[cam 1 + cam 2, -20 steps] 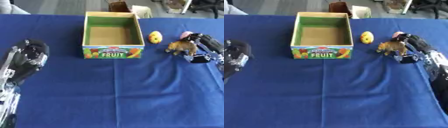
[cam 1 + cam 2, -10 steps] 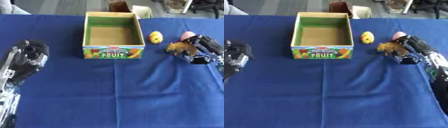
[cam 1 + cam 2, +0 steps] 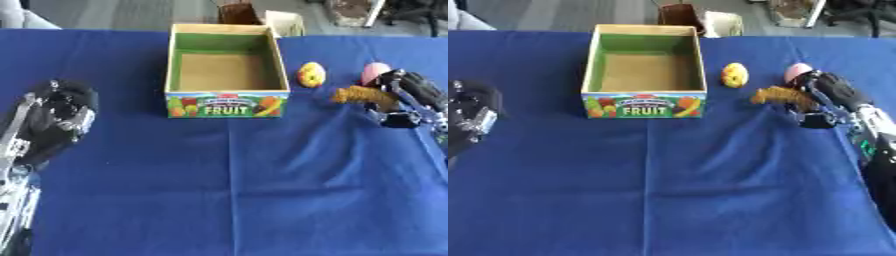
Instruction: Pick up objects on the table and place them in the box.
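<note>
Blue cloth covers the whole table, wrinkled a little through the middle, and the wide near half of it lies bare. Beyond the far edge is grey floor with a brown thing and a pale thing just behind the box.

An open cardboard box stands at the far centre, green inside its walls with a brown floor, its front panel printed with fruit and the word FRUIT. Nothing lies inside it.

To the box's right, apart from its wall, sits a small yellow fruit with a red patch. Farther right, a pink round thing shows just behind the right hand.

That right hand comes in from the right edge, fingers curled round a brown toy, which sticks out leftward from its grasp; whether the toy rests on the cloth or is raised I cannot tell.

At the left edge, the left hand rests well apart from the box, fingers curled in and holding nothing.
</note>
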Tool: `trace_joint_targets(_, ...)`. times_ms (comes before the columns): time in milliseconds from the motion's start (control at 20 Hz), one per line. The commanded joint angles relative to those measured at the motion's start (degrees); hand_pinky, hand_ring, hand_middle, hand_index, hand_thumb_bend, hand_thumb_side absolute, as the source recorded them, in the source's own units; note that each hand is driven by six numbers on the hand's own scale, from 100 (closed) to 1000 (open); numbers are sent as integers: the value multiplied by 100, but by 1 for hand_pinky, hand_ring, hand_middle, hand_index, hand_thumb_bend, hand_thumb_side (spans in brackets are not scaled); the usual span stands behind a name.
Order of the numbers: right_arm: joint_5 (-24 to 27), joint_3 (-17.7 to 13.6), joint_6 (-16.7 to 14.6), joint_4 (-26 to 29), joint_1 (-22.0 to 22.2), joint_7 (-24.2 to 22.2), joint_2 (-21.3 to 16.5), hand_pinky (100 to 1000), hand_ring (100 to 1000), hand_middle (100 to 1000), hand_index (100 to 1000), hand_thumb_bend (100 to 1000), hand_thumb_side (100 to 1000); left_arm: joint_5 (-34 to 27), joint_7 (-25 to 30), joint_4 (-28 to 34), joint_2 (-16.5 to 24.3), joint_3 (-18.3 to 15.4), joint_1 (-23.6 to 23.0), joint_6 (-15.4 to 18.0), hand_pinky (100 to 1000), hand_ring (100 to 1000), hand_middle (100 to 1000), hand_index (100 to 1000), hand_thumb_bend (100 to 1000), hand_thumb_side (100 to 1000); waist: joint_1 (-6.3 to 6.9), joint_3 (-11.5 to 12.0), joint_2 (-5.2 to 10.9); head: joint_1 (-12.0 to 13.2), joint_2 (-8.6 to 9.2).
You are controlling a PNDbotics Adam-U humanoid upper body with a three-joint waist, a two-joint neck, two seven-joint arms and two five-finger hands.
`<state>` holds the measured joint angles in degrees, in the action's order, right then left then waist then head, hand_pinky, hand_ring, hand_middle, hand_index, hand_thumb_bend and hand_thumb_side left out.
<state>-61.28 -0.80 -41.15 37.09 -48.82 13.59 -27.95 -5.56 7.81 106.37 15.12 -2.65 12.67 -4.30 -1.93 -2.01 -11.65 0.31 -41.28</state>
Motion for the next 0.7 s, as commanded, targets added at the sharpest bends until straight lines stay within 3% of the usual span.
trace_joint_targets(50, 361, 20, -65, 329, -81, -11, -149, 397, 243, 221, 381, 100, 100, -12, 18, 114, 59, -12, 86, 7, 544, 497, 534, 597, 225, 149, -5, -3, 89, -15, 36)
trace_joint_targets(350, 1163, 126, -110, 768, -151, -395, -166, 392, 235, 202, 368, 100, 100, -13, 16, 117, 65, -16, 80, 6, 544, 497, 534, 597, 226, 148, -21, -5, 98, -6, 46)
trace_joint_targets(700, 2096, 287, -58, 1155, -613, -1330, 20, 404, 243, 207, 375, 100, 100, -13, 33, 110, 68, 1, 62, 1, 544, 496, 534, 597, 227, 149, -31, -4, 131, -35, 38)
